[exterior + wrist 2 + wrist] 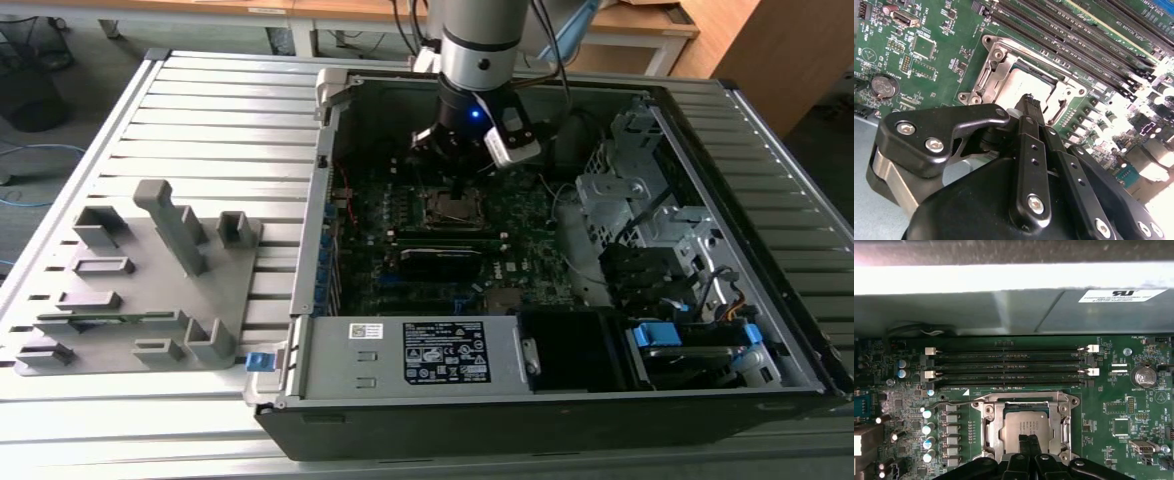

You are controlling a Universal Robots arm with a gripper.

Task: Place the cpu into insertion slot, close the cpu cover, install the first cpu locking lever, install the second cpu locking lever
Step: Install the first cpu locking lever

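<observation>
The arm (477, 45) points straight down, jaws pressed together.

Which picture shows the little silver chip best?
The first wrist view: the chip faces the camera, only one edge behind the gripper. The second wrist view shows it slanted; the exterior view, tiny beneath the arm.

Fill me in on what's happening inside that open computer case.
A robot arm's gripper, fingers shut and holding nothing, hangs just above the insertion slot on the motherboard. The cpu already sits in that slot. The cpu cover lies flat over it, with the chip's silver top showing through its window.
</observation>
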